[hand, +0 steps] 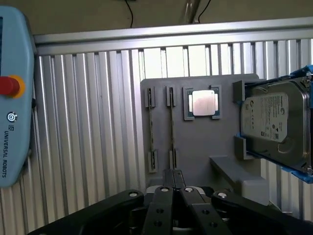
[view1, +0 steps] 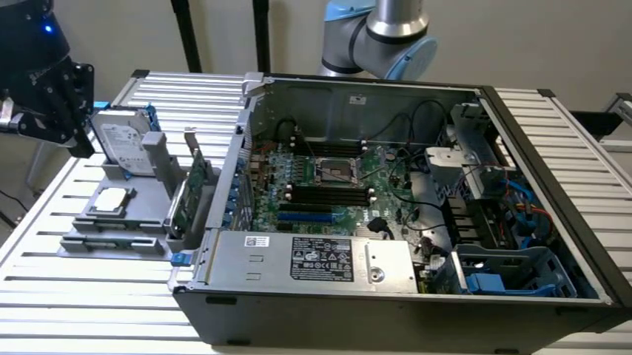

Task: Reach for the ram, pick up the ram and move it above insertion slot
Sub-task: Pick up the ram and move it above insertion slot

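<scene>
The ram (hand: 171,122) is a thin green stick standing on edge in a slot of the grey fixture plate (hand: 195,147), next to a second thin stick (hand: 150,122). In the exterior view the ram (view1: 111,242) sits at the fixture's near end. My gripper (hand: 172,172) hovers above the fixture, its fingertips together and nothing between them, roughly in line with the ram. In the exterior view the black gripper (view1: 47,111) hangs at the far left, above and behind the fixture. The black memory slots (view1: 331,194) lie on the motherboard inside the open computer case.
A silver hard drive (hand: 276,125) with blue rails and a square CPU (hand: 203,104) also sit on the fixture. A green expansion card (view1: 197,181) stands between fixture and case wall (view1: 229,185). A teach pendant (hand: 12,98) lies on the slatted table.
</scene>
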{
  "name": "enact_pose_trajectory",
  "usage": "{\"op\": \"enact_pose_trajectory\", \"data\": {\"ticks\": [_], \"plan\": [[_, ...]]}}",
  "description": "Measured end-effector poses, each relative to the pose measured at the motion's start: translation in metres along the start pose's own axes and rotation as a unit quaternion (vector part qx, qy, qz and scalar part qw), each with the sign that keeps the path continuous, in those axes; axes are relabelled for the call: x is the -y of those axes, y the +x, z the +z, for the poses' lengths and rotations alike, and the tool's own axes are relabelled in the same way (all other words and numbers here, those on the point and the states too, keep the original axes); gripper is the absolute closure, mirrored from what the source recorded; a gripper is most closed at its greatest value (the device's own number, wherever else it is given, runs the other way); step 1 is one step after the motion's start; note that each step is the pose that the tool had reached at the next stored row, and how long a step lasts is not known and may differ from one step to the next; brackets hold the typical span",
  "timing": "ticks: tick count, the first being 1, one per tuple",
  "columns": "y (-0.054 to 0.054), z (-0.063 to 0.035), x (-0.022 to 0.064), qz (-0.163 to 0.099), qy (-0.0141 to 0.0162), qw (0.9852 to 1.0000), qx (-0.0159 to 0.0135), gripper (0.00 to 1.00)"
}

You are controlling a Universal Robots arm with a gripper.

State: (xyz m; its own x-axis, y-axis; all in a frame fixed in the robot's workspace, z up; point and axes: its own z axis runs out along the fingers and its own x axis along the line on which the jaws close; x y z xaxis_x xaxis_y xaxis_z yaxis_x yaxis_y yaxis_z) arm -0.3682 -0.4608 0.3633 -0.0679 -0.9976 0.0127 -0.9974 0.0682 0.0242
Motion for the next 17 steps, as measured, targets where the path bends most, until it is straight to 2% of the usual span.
{"op": "enact_pose_trajectory", "data": {"ticks": [2, 4, 5, 6, 7, 8, 17], "plan": [[0.000, 0.0000, 0.0000, 0.000, 0.0000, 1.0000, 0.0000, 0.88], [0.001, 0.0002, 0.0000, 0.000, 0.0000, 1.0000, 0.0000, 0.76], [0.001, 0.0007, 0.0001, 0.000, 0.0000, 1.0000, 0.0000, 0.76], [0.001, 0.0022, 0.0001, 0.000, 0.0001, 1.0000, 0.0000, 0.70], [0.001, 0.0040, 0.0000, 0.000, 0.0001, 1.0000, -0.0001, 0.70], [0.002, 0.0058, 0.0002, 0.000, 0.0001, 1.0000, -0.0001, 0.64], [0.004, 0.0222, 0.0006, -0.001, 0.0001, 1.0000, -0.0002, 0.64]]}}
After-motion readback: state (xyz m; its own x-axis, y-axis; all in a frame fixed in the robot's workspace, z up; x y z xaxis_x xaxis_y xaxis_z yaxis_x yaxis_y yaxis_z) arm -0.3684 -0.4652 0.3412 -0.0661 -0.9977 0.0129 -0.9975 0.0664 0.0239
